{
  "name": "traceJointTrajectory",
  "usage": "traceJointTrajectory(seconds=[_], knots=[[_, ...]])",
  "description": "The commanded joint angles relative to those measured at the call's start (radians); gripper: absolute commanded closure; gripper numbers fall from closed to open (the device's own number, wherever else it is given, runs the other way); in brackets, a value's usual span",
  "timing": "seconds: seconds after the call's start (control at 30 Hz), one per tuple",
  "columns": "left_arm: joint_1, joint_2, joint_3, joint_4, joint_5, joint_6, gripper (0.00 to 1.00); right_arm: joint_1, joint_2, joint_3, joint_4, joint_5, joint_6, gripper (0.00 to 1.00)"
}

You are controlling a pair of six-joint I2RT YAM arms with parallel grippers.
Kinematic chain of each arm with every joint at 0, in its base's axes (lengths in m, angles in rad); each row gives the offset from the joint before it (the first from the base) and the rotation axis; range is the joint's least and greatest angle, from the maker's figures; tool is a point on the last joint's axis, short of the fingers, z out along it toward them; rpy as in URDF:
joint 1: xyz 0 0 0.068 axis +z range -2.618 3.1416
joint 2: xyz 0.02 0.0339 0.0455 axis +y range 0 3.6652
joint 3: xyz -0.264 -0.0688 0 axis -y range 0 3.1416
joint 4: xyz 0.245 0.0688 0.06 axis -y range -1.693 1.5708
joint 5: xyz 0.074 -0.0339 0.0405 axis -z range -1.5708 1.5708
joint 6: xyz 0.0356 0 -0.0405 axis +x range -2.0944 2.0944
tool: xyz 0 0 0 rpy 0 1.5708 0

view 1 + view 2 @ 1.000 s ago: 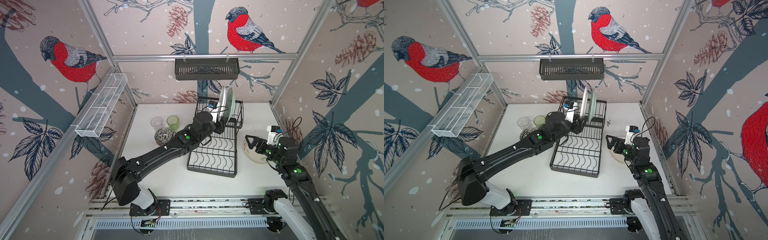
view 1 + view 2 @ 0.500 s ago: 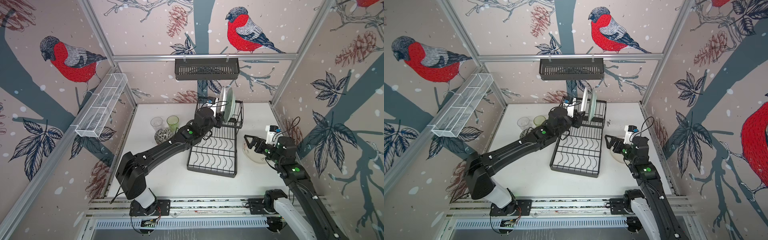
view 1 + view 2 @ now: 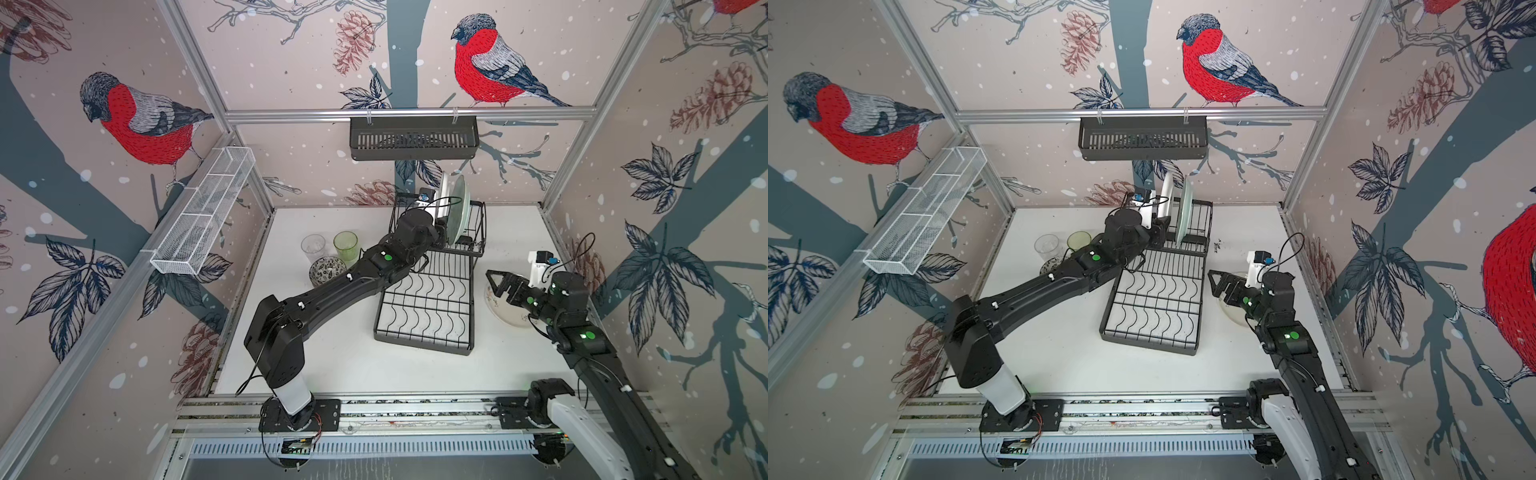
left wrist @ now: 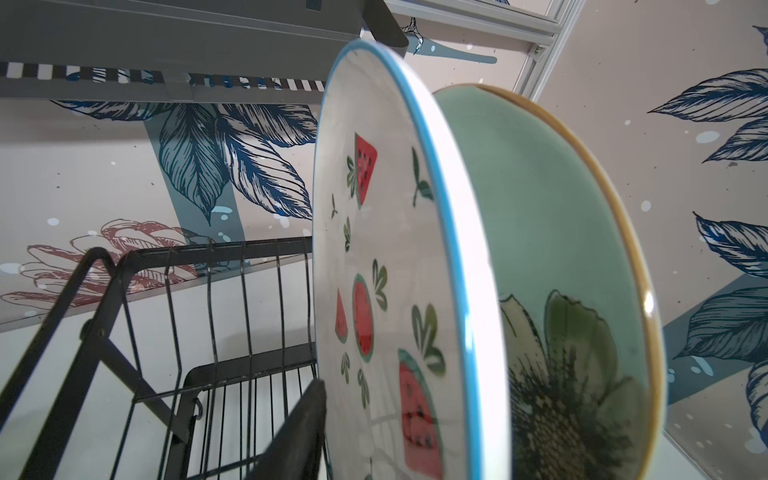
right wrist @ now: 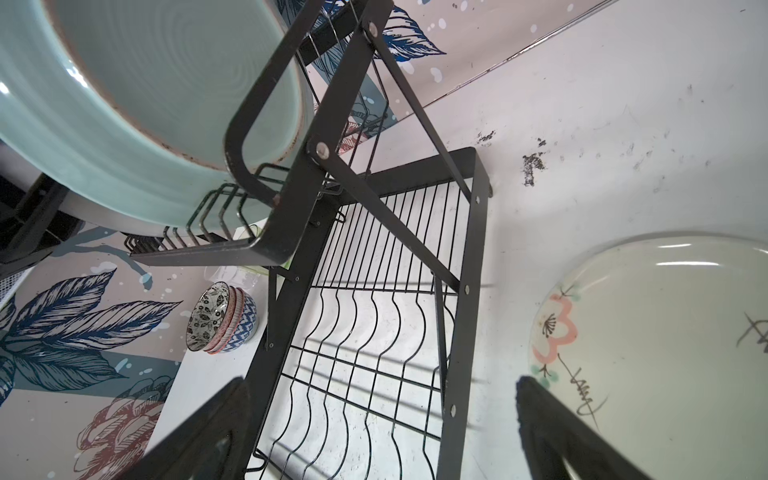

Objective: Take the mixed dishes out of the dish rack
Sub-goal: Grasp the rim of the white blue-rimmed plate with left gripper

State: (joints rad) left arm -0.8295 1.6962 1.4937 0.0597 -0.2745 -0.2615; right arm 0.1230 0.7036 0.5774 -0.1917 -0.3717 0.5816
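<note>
The black dish rack (image 3: 424, 345) sits in the middle of the white desk (image 3: 332, 365). Its flat part with wavy wires is nearest, and its raised part is at the back.

Just right of the flat part, a white plate with a pink flower (image 3: 509, 320) lies flat on the desk. The right tool (image 3: 496, 284) hangs over the left edge of this plate. Its two fingers are spread wide and it holds nothing.

Left of the rack, a bit farther back, three small patterned bowls (image 3: 327, 268) sit on the desk, stacked one inside the other. Behind them a clear tumbler (image 3: 312, 247) and a green tumbler (image 3: 345, 245) stand side by side.

At the back, two plates stand on edge in the raised part. One is a white plate with watermelon slices (image 4: 374, 270). The other is a pale green plate with a flower (image 4: 540, 228), just beside it. The left tool (image 3: 1159, 232) is at the watermelon plate. In the left wrist view one finger (image 4: 303, 428) is right up against the front of that plate. The other finger is hidden, so I cannot tell if the tool has hold of it.
</note>
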Motion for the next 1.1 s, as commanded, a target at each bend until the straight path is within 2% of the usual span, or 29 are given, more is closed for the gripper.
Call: traceJointTrajectory(seconds=[0.0,0.07,0.37,0.93,1.0,1.07], knots=[[0.004,0.008,0.019,-0.006,-0.060,0.026,0.56,0.001,0.004,-0.001,0.047,-0.019,0.017,0.00],[0.006,0.017,0.028,-0.011,-0.081,0.030,0.61,0.001,0.011,-0.001,0.048,-0.020,0.017,0.00],[0.012,0.036,0.038,-0.015,-0.118,0.043,0.62,0.002,0.036,-0.004,0.072,-0.032,0.028,0.00],[0.015,0.038,0.079,0.022,-0.070,0.081,0.64,0.003,0.058,0.002,0.078,-0.032,0.036,0.00],[0.015,0.042,0.085,0.021,-0.065,0.085,0.70,0.003,0.056,0.001,0.076,-0.029,0.036,0.01],[0.015,0.044,0.086,0.029,-0.057,0.087,0.71,0.003,0.054,-0.001,0.075,-0.026,0.037,0.01]])
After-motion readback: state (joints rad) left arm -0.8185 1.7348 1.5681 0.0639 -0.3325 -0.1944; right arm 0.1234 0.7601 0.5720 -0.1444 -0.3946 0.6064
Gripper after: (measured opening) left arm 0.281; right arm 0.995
